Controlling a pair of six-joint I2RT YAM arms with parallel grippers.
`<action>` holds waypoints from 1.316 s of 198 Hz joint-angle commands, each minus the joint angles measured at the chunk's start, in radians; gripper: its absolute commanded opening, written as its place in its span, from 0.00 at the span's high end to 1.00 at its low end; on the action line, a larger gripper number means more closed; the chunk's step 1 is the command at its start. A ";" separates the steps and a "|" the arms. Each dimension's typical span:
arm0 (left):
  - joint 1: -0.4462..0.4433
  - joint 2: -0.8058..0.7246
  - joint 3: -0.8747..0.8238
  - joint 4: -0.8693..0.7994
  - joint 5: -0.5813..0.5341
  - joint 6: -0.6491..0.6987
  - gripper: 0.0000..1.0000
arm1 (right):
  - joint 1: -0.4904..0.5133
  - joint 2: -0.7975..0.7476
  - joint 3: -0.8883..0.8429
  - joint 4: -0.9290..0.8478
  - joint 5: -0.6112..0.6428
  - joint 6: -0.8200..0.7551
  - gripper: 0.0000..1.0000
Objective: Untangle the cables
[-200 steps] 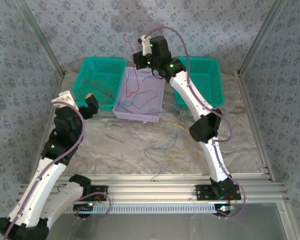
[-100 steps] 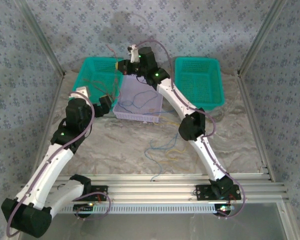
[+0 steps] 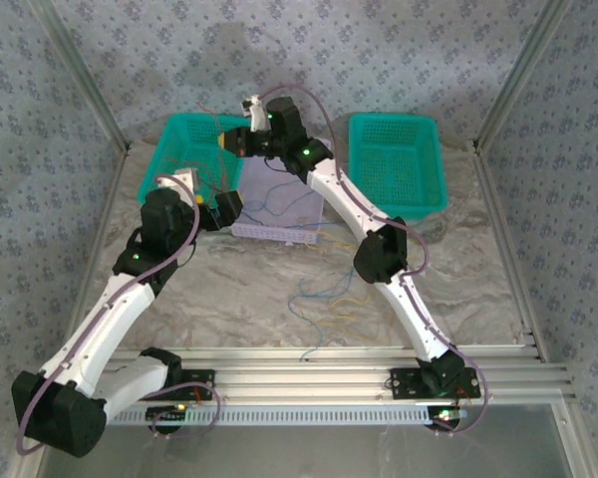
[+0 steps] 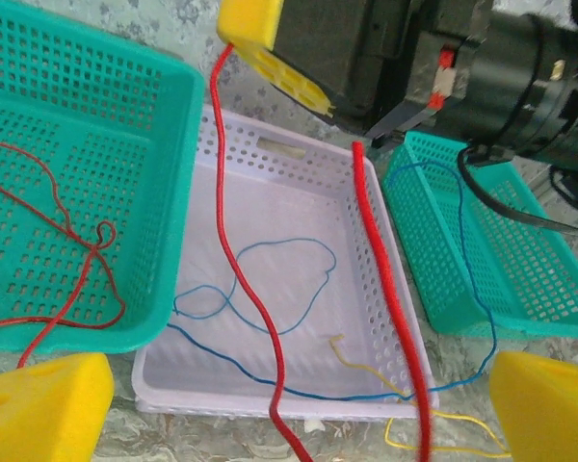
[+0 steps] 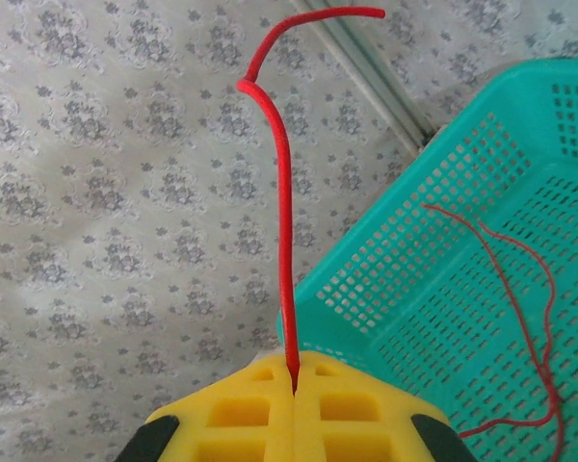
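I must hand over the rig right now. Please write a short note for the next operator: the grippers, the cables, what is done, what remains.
Right gripper: shut on the held red cable, raised near a corner of the left teal basket.
Left gripper: open, empty, facing the lavender basket.
Cables: a loose red cable lies in the left teal basket; blue cables lie in the lavender basket; more blue and yellow cables lie crossed on the table.
Done: one red cable binned.
Left: probably drop the held one, then separate the rest.
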 commanded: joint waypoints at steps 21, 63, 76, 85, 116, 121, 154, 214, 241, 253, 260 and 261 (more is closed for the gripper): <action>0.007 0.020 0.028 0.003 0.023 0.007 0.05 | 0.020 -0.088 -0.012 -0.048 -0.052 0.004 1.00; 0.025 0.037 0.053 -0.028 0.026 -0.005 0.81 | 0.014 -0.111 -0.036 -0.063 -0.073 0.011 1.00; 0.032 0.040 0.051 -0.022 0.027 -0.021 1.00 | 0.016 -0.113 -0.036 -0.071 -0.090 0.012 1.00; 0.041 0.044 0.056 -0.030 0.029 -0.034 1.00 | 0.017 -0.116 -0.039 -0.074 -0.100 0.012 1.00; 0.072 0.042 0.061 -0.015 0.049 -0.068 1.00 | 0.008 -0.145 -0.069 -0.099 -0.102 0.002 0.94; 0.078 0.042 0.062 -0.015 0.044 -0.072 1.00 | 0.001 -0.151 -0.077 -0.102 -0.100 0.001 0.89; 0.131 0.081 0.118 -0.060 0.024 -0.121 1.00 | -0.086 -0.208 -0.109 -0.098 -0.091 0.012 0.62; 0.189 0.291 0.281 -0.136 -0.009 -0.120 1.00 | -0.269 -0.363 -0.301 -0.168 -0.003 -0.143 0.45; 0.232 0.419 0.320 -0.105 -0.013 -0.115 1.00 | -0.318 -0.459 -0.471 -0.246 0.174 -0.349 0.42; 0.253 0.477 0.335 -0.091 -0.006 -0.113 1.00 | -0.318 -0.499 -0.556 -0.251 0.273 -0.450 0.39; 0.268 0.509 0.340 -0.082 0.010 -0.130 1.00 | -0.317 -0.515 -0.604 -0.252 0.311 -0.499 0.38; 0.270 0.512 0.341 -0.080 0.013 -0.133 1.00 | -0.317 -0.517 -0.612 -0.252 0.317 -0.505 0.38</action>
